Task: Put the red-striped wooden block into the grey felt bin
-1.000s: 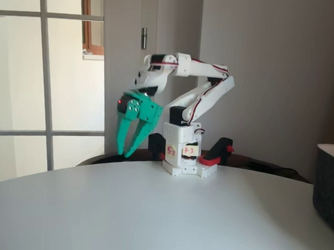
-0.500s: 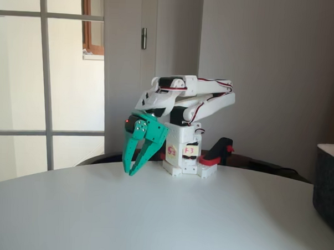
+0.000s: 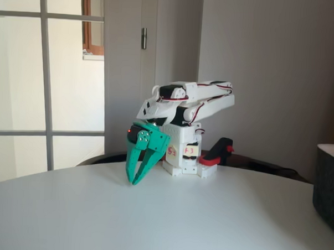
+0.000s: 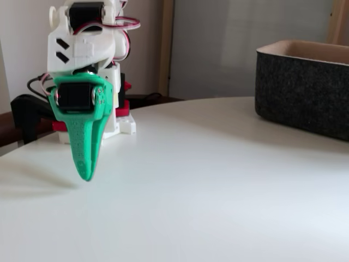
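Green gripper [image 3: 136,180] hangs tips-down just above the white round table [image 3: 152,218], fingers converging to a near-point; a narrow gap shows higher up between them, tips approx. touching, nothing held. Reads as closed, empty. In a fixed view the gripper [image 4: 85,173] is seen edge-on as one tapering green blade, tip clear of the tabletop, shadow on the surface to its left. Black servo sits in the green wrist housing above.

White arm [image 3: 190,95] is folded low over its base [image 3: 182,153], upper links approx. horizontal, red/white wiring along them. Base carries two paper labels w/ red marks; red-and-black clamp beside it at the table's far edge.

Grey felt bin [image 4: 305,87] stands on the table well apart from the gripper, at right; dark fuzzy walls, paler rim. In a fixed view the bin [image 3: 328,184] is cut by the right frame edge.

Red-striped wooden block: location cannot be told.

Glazed door w/ white bars behind, left.
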You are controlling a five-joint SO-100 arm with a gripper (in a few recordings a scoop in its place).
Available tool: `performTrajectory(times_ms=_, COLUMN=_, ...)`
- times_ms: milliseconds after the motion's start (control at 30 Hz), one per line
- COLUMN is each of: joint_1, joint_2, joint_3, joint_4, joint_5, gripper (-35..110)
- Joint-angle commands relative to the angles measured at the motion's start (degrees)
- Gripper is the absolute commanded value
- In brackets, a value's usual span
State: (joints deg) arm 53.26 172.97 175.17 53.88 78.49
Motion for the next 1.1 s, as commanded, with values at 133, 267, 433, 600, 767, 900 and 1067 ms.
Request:
performTrajectory(times_ms=133, joint_1=0.4, joint_2=1.9, joint_3=0.0, joint_4=0.1, joint_5=1.1, gripper=1)
performTrajectory(times_ms=267, joint_1=0.4, joint_2=1.9, joint_3=0.0, joint_4=0.1, joint_5=1.1, gripper=2)
performTrajectory(times_ms=433, joint_1=0.4, joint_2=1.9, joint_3=0.0, joint_4=0.1, joint_5=1.0, gripper=1)
performTrajectory(times_ms=600, joint_1=0.4, joint_2=1.9, joint_3=0.0, joint_4=0.1, joint_5=1.0, gripper=0)
performTrajectory(times_ms=767, joint_1=0.4, joint_2=1.9, joint_3=0.0, joint_4=0.1, joint_5=1.0, gripper=0)
performTrajectory(times_ms=900, joint_1=0.4, joint_2=1.9, joint_3=0.0, joint_4=0.1, joint_5=1.0, gripper=0)
performTrajectory(times_ms=1067, joint_1=0.4, joint_2=1.8, joint_3=0.0, joint_4=0.1, joint_5=1.0, gripper=0)
